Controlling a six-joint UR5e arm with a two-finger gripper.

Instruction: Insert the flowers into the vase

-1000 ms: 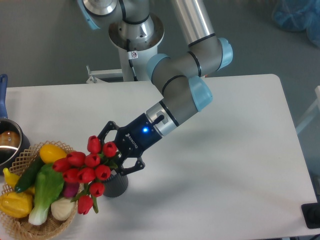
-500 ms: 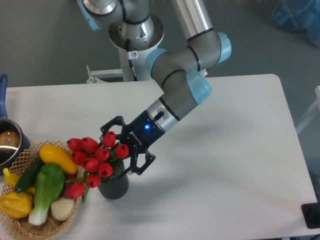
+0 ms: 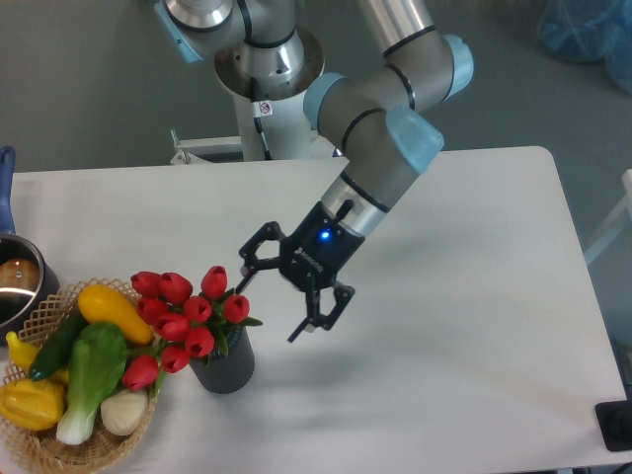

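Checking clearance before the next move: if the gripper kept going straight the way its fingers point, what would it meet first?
Likely the tulips in the vase; the open gripper points down-left toward them, though depth is unclear.

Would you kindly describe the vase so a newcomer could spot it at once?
Find the wicker basket of vegetables at the table's near left corner. Just right of it stands the vase, a short dark grey cylinder, the only thing holding red tulips.
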